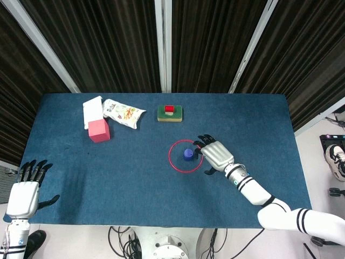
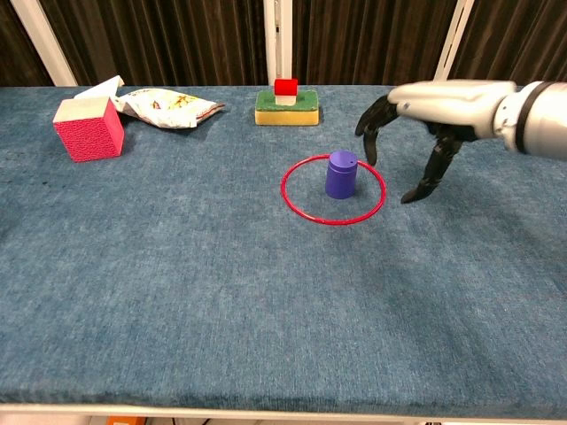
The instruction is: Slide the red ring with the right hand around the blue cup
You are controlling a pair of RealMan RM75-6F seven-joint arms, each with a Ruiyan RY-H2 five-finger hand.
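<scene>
The thin red ring (image 1: 185, 172) (image 2: 333, 223) lies flat on the blue table, encircling the small blue cup (image 1: 188, 155) (image 2: 341, 174), which stands upright inside it, slightly toward the far side. My right hand (image 1: 215, 154) (image 2: 443, 102) hovers just to the right of the ring, fingers spread and pointing left, holding nothing. Its fingertips come close to the ring's right rim; they do not touch it. My left hand (image 1: 22, 195) hovers with fingers apart at the table's near left corner, seen only in the head view.
A pink cube (image 1: 99, 130) (image 2: 88, 129), a white box (image 1: 92, 110) and a snack bag (image 1: 123, 113) (image 2: 168, 106) sit at the far left. A green sponge carrying a red block (image 1: 170, 113) (image 2: 287, 108) lies beyond the cup.
</scene>
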